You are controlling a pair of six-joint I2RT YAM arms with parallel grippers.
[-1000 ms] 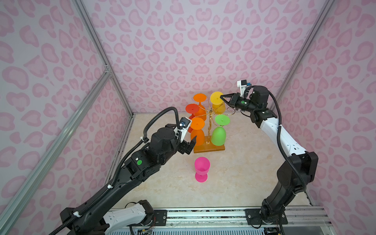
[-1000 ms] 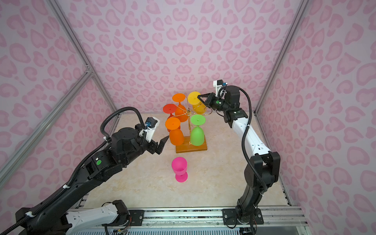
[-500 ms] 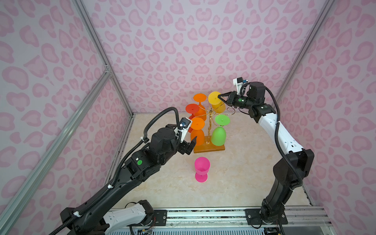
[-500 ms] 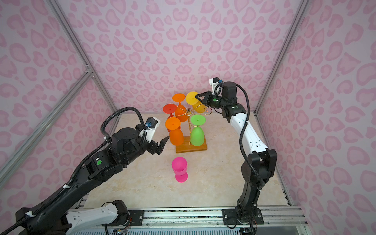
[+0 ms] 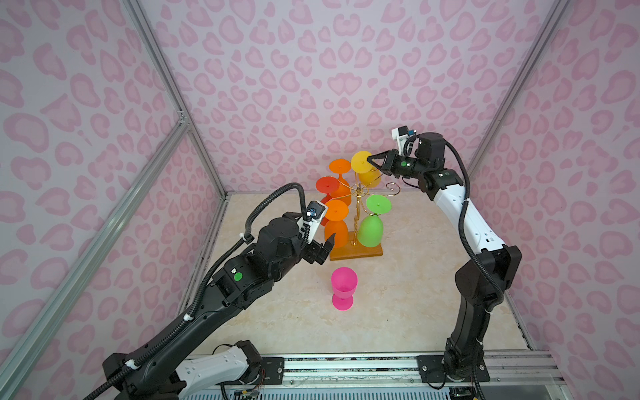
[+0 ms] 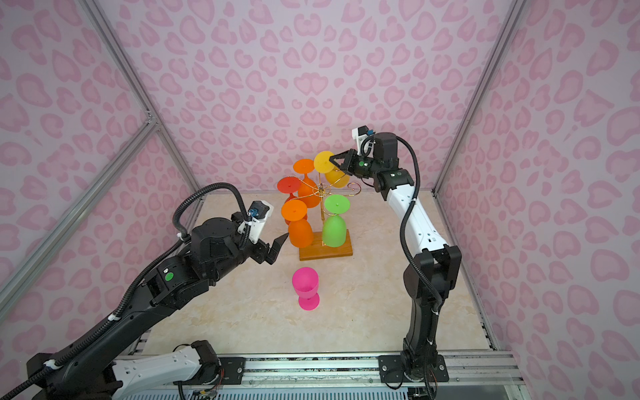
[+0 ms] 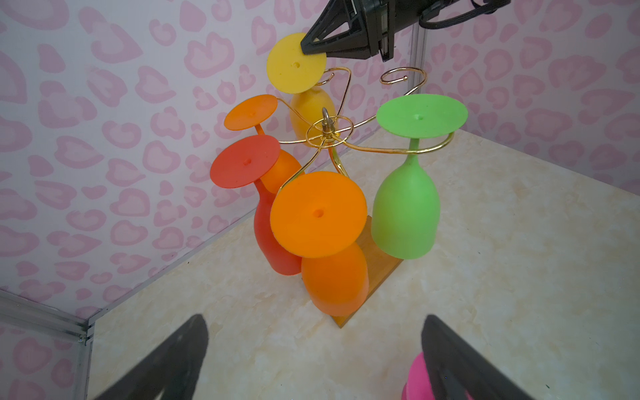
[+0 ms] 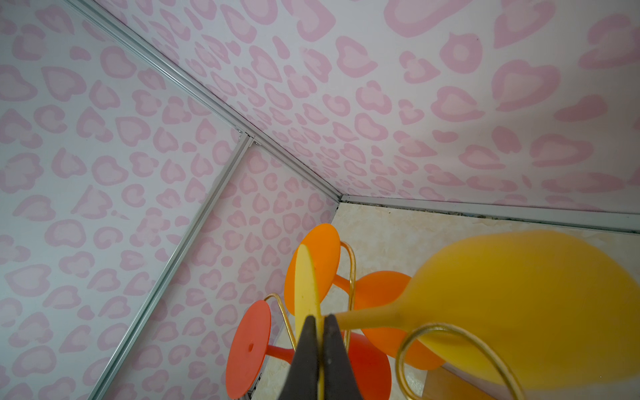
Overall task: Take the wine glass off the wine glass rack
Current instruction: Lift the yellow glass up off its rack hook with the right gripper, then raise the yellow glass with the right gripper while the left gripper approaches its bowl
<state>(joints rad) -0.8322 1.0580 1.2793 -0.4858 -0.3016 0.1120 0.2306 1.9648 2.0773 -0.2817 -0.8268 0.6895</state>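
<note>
Centrally, a yellow wine glass [image 5: 362, 162] sat tilted at the back of the wine glass rack [image 5: 358, 191], its round foot tipped up and facing the camera in both top views, above the gold wire arms. Its bowl [image 8: 519, 304] pointed down and away toward the back wall. Whether its stem was within a wire curl could not be told. The right gripper [image 5: 369, 160] reached in from the right, and its two black fingers were pressed together on the rim of that yellow foot, seen edge-on in the right wrist view [image 8: 320, 323].

The rack stood on its brown wooden base [image 6: 325, 252] near the back of the pale marbled table [image 5: 415, 294]. Hanging upside down from its curled arms were a green glass [image 6: 334, 230], a red glass [image 7: 273, 225] and two orange glasses [image 7: 332, 277], [image 7: 251, 112]. One curl on the right side [image 5: 393, 188] held nothing.

In front of the rack, well apart from it, a pink glass [image 6: 304, 287] stood upright on the table.

The left gripper [image 6: 277, 246] hovered just left of the rack base, near the closest orange glass, with its fingers spread wide and holding nothing. Pink heart-patterned walls [image 5: 311, 86] enclosed the scene.
</note>
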